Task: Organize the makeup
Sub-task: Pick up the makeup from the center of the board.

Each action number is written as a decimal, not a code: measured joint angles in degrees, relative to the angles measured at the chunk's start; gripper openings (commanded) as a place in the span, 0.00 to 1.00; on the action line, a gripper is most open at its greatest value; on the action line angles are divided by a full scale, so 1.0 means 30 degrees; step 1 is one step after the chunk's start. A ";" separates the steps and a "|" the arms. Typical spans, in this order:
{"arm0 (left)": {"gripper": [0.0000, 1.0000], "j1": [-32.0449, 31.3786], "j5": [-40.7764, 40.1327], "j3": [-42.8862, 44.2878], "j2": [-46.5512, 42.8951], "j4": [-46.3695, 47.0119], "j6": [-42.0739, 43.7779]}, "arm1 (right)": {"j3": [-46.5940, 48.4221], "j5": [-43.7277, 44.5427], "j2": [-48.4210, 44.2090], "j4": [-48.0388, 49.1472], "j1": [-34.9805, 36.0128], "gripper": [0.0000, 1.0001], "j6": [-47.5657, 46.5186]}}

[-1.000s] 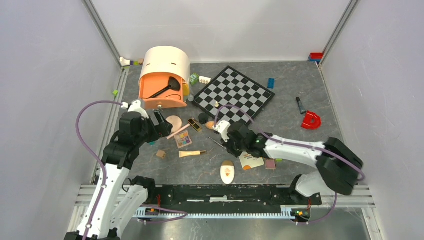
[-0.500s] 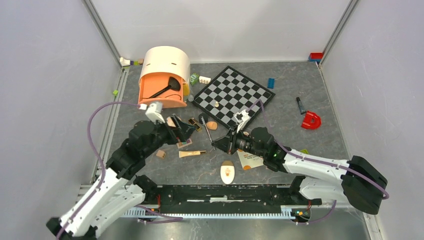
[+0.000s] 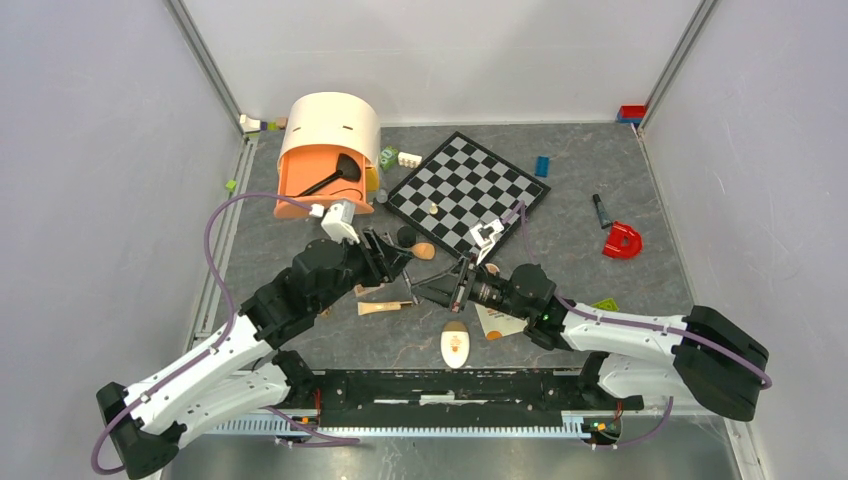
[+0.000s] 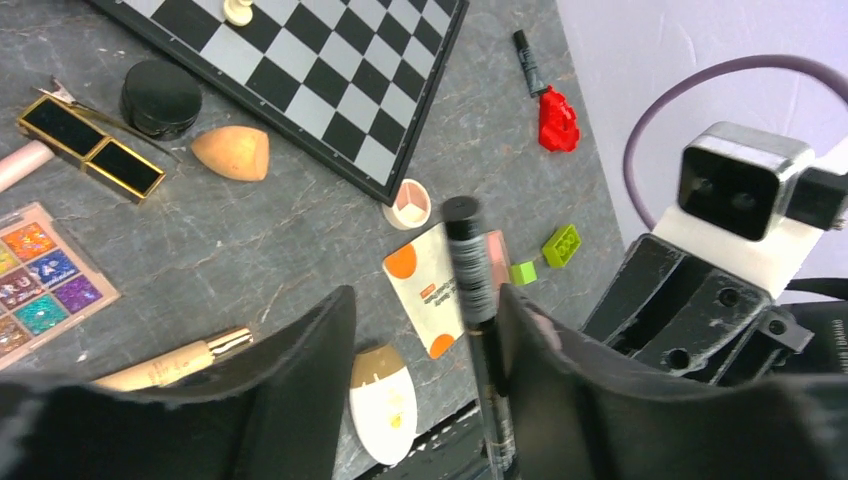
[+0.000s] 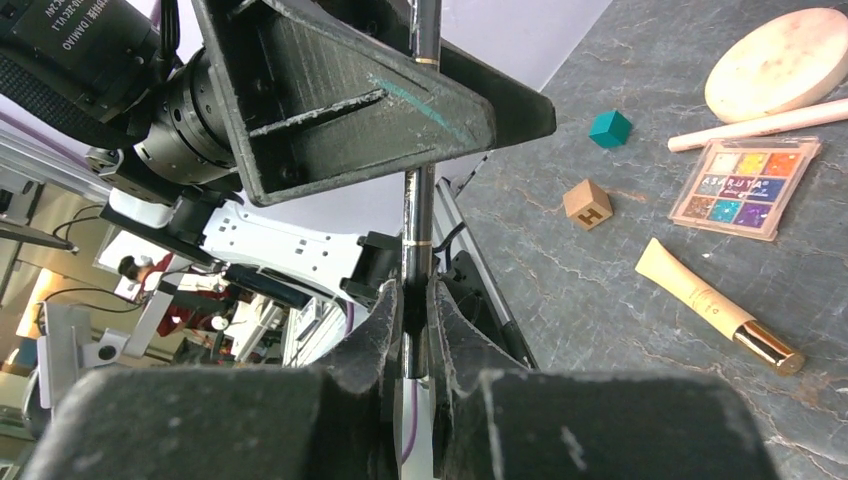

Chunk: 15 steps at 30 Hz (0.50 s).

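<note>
So this is a mid-air handoff. My right gripper (image 5: 417, 300) is pinched tight on 1 end of the black pencil (image 5: 418, 200), holding it up off the table (image 4: 250, 230) so the shaft is free to grab from both sides. My left gripper (image 4: 422, 295) has its jaws spread with the pencil standing between them. It sits right up against 1 finger with a clear gap to the other, so the jaws are around the pencil, not clamped on it. My guess for why I'm passing it: the orange drawer box (image 3: 322, 165) sits at the back on my left side, with 1 dark brush in its open drawer, so the left arm looks like the easier reach. The rest of the makeup is lying loose on the table below, like the eyeshadow palette (image 4: 40, 285), the cream oval (image 4: 385, 405) and the white-orange sachet (image 4: 420, 300). I'd want the left closed firmly before the right lets go, otherwise the pencil just drops onto that pile.
</note>
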 measured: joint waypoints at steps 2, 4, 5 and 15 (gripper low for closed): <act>0.43 0.0000 -0.0022 0.0015 -0.0029 0.0262 -0.0204 | -0.0036 0.0007 0.0058 0.0182 0.0044 0.00 0.0146; 0.35 -0.0036 0.0007 0.0015 -0.0036 0.0525 -0.0401 | -0.0087 0.0015 0.0073 0.0328 0.0051 0.00 0.0226; 0.32 -0.0044 0.0058 0.0015 -0.0036 0.0648 -0.0481 | -0.0117 0.0015 0.0073 0.0379 0.0051 0.00 0.0240; 0.02 -0.0102 0.0838 0.0022 0.0328 0.1443 -0.1515 | -0.0153 -0.0007 0.0503 0.0525 0.0117 0.30 0.0226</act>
